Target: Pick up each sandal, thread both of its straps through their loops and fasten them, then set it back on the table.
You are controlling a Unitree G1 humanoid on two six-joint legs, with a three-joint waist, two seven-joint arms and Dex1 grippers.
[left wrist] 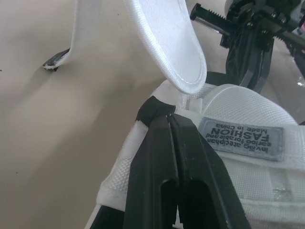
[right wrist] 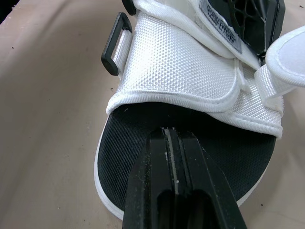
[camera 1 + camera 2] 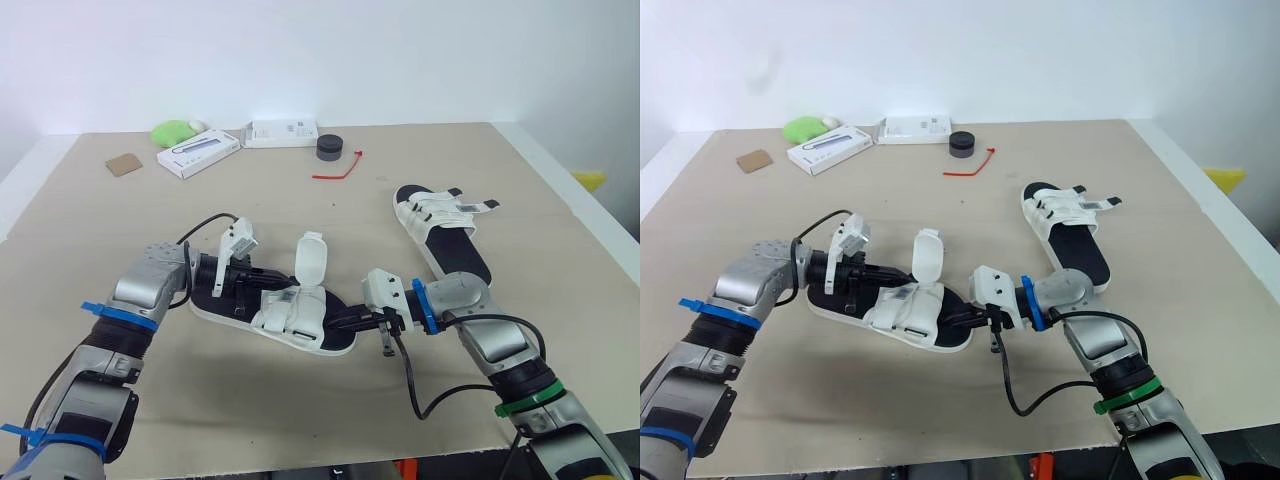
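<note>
In the eye views, the near sandal (image 3: 285,315) lies flat at the front middle of the worktop (image 3: 300,200). It has a black footbed and a white upper, and one strap (image 3: 312,258) stands upright, unfastened. The left tool (image 3: 255,282) reaches along it from its left end, tips lost behind the upper. The right tool (image 3: 342,321) meets the toe end. The far sandal (image 3: 440,228) lies well apart to the right, strap ends sticking out. Along the back sit a white box (image 3: 198,153), a second box (image 3: 282,132), a green lump (image 3: 175,130), a black disc (image 3: 330,148), a red tie (image 3: 338,168) and a cardboard scrap (image 3: 124,164).

In the left wrist view, the fingers (image 1: 152,162) are pressed together, tips at the upper's edge beside a grey label (image 1: 240,138). Whether they pinch fabric cannot be told.

In the right wrist view, the right tool's fingers are closed together over the black toe, short of the white band and its black loop (image 2: 114,43).
</note>
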